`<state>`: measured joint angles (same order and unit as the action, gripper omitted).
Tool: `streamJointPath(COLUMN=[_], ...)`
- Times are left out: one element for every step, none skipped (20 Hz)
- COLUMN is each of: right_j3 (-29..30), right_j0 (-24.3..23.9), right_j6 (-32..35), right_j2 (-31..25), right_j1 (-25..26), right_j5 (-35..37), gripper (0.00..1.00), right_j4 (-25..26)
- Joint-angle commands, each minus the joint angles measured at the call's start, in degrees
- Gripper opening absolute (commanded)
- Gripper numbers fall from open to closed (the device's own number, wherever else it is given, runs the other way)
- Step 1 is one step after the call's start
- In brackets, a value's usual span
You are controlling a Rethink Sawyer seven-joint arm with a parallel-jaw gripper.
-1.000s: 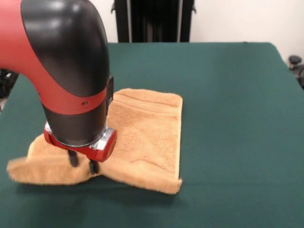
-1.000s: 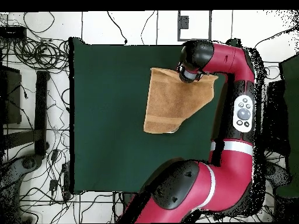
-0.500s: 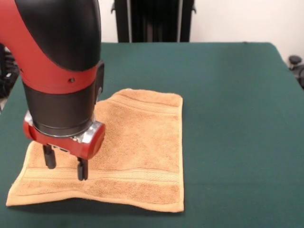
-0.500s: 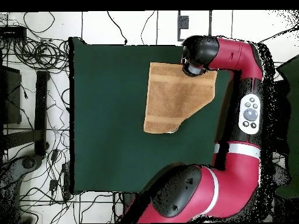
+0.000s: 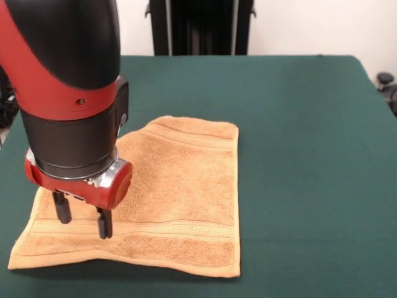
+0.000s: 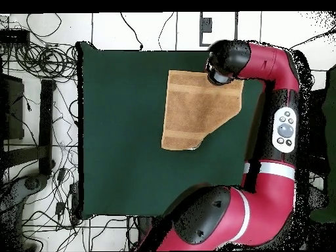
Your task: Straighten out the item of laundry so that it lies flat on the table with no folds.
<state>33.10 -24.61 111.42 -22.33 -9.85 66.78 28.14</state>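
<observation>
The item of laundry (image 5: 177, 186), an orange-tan terry towel, lies spread on the dark green table (image 5: 298, 124), with woven bands along its far and near edges. My gripper (image 5: 82, 222) hangs just over the towel's near-left part, open, with nothing between its fingers (image 5: 103, 225). The arm hides part of the towel's left edge. In the overhead view the towel (image 6: 193, 108) has one slanted edge at its lower right, with a small white label (image 6: 194, 148) at its bottom edge. There the arm's wrist (image 6: 222, 64) covers the gripper at the towel's top right corner.
A black stand (image 5: 201, 28) rises behind the table's far edge. Cables and floor gear (image 6: 39, 98) lie beyond the table's left side in the overhead view. The arm's large red links (image 6: 275, 151) run along the table's right side there.
The bunched near-left part of the towel has dropped and spread flat. The gripper has opened, let go of the cloth and shifted slightly left.
</observation>
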Motion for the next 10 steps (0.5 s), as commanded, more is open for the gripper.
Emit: streamJointPath(right_j3=[9.74, 9.61, 9.47, 9.34, 9.15, 8.64, 8.12, 7.66, 6.97, 6.28], right_j0=[-1.49, -1.45, -1.41, -1.36, -1.19, -1.04, -0.9, -0.86, -0.65, -0.44], right_j6=[-23.25, -23.31, -23.36, -23.42, -23.73, -23.87, -24.01, -24.02, -23.5, -22.98], right_j2=[-10.23, -10.3, -10.38, -10.46, -10.27, -10.19, -10.11, -9.99, -9.81, -9.63], right_j1=[8.55, 8.96, 9.37, 9.77, 9.96, 10.24, 10.52, 10.71, 11.01, 11.31], right_j5=[9.25, 9.75, 10.25, 10.74, 10.94, 11.72, 12.49, 13.51, 15.67, 17.83], gripper=[1.0, 1.0, 1.0, 1.0, 1.0, 1.0, 1.0, 1.0, 1.0, 1.0], right_j4=[-8.16, -8.72, -9.27, -9.83, -9.93, -9.98, -10.04, -10.17, -10.36, -10.55])
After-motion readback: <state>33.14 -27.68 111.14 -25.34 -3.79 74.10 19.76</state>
